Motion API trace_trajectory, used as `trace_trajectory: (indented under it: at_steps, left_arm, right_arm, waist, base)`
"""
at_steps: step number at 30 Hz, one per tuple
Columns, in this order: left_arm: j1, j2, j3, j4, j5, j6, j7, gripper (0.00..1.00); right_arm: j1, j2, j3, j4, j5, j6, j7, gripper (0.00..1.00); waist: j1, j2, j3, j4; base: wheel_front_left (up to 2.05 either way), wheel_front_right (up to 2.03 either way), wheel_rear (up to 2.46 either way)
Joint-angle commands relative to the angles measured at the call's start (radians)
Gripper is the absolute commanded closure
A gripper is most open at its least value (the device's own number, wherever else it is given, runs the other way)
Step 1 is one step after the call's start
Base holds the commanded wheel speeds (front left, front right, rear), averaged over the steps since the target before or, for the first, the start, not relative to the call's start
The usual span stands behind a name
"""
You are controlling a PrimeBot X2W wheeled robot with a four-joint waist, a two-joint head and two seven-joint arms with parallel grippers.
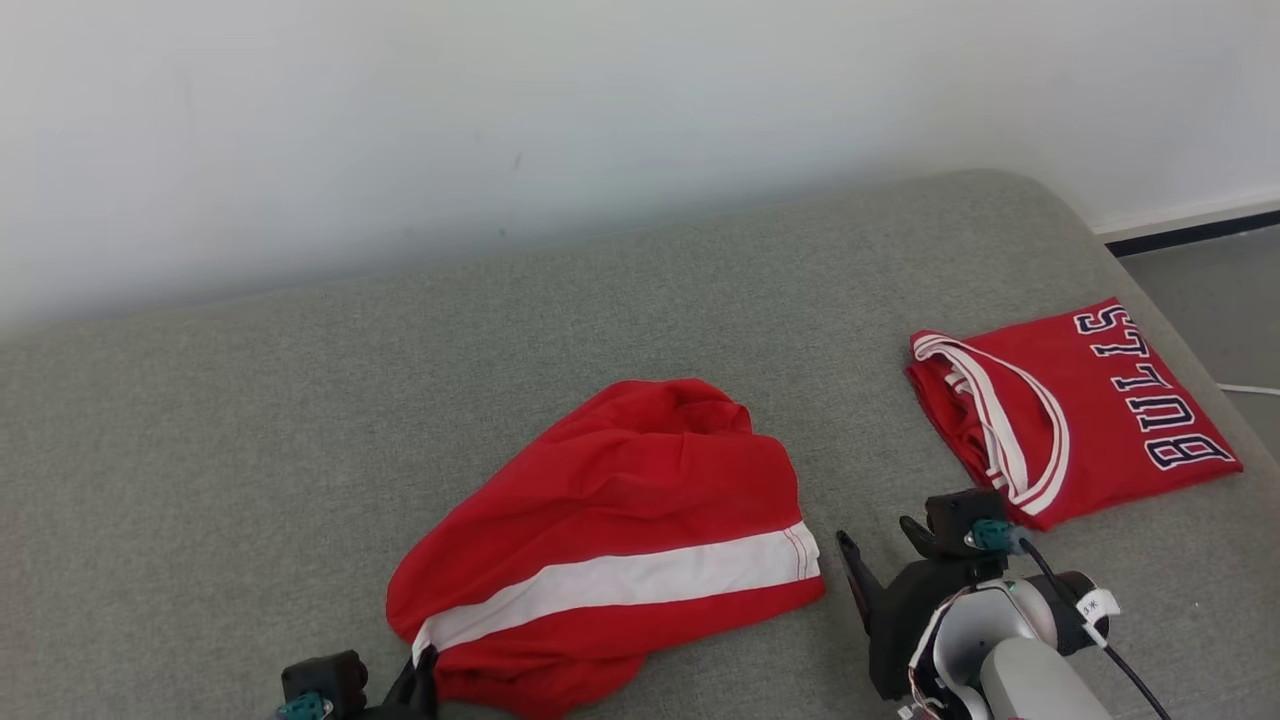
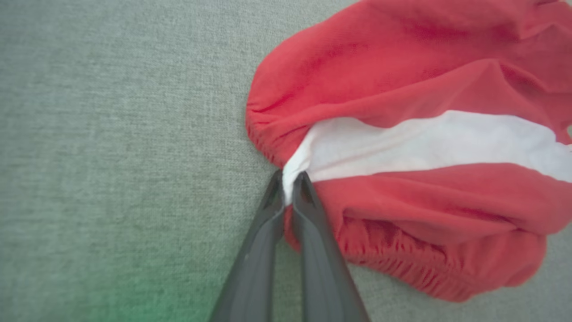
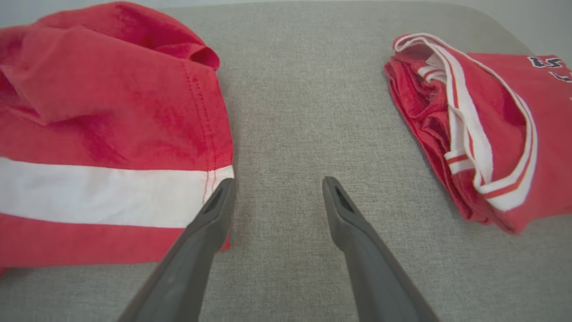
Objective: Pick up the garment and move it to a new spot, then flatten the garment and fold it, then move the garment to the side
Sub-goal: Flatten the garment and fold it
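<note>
The left gripper (image 2: 289,181) is closest, at the front edge of the grey cushion (image 1: 300,420). Its two fingers are clenched on the garment (image 1: 620,480), red shorts with a white stripe (image 2: 424,138). They pinch the cloth exactly where the stripe ends at the gathered edge. The shorts lie crumpled near the front edge, about at its middle, and spread away from this gripper to the right. The right gripper (image 3: 277,188) is released, its fingers wide apart over bare cushion. Its left finger is just beside the hem of the shorts. A folded red jersey (image 1: 1080,400) lies near the right edge, well apart from the shorts.
</note>
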Motion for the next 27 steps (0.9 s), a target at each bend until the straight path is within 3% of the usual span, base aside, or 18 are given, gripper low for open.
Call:
trace_trajectory:
  at_steps: [1,11,24,26,27]
  left_arm:
    - [-0.004,-0.003,-0.006,-0.001,0.004,-0.001,-0.003,1.00]
    - [-0.022,-0.005,-0.028,-0.015,0.005,-0.002,-0.014,1.00]
    - [-0.037,0.006,-0.039,-0.009,-0.004,0.001,-0.016,1.00]
    - [-0.037,0.009,-0.040,-0.008,-0.006,0.002,-0.015,1.00]
    - [-0.037,0.010,-0.040,-0.007,-0.008,0.003,-0.016,1.00]
  right_arm:
    - [-0.021,0.000,0.005,0.017,-0.008,-0.003,0.029,0.00]
    - [-0.089,0.006,0.078,0.102,-0.003,-0.003,0.107,0.00]
    - [-0.117,0.010,0.154,0.149,0.064,-0.003,0.088,0.00]
    - [-0.120,0.010,0.170,0.152,0.083,-0.003,0.084,0.16]
    - [-0.120,0.010,0.175,0.154,0.090,-0.003,0.083,0.36]
  waist:
    - [-0.0001,-0.0001,0.010,0.013]
    - [-0.0001,-0.0001,0.051,0.041]
    - [-0.0001,-0.0001,0.067,0.048]
    - [-0.0001,-0.0001,0.066,0.049]
    - [-0.0001,-0.0001,0.064,0.049]
  base:
    - [0.00,0.00,0.00]
    - [0.00,0.00,0.00]
    - [0.00,0.00,0.00]
    - [0.00,0.00,0.00]
    - [0.00,0.00,0.00]
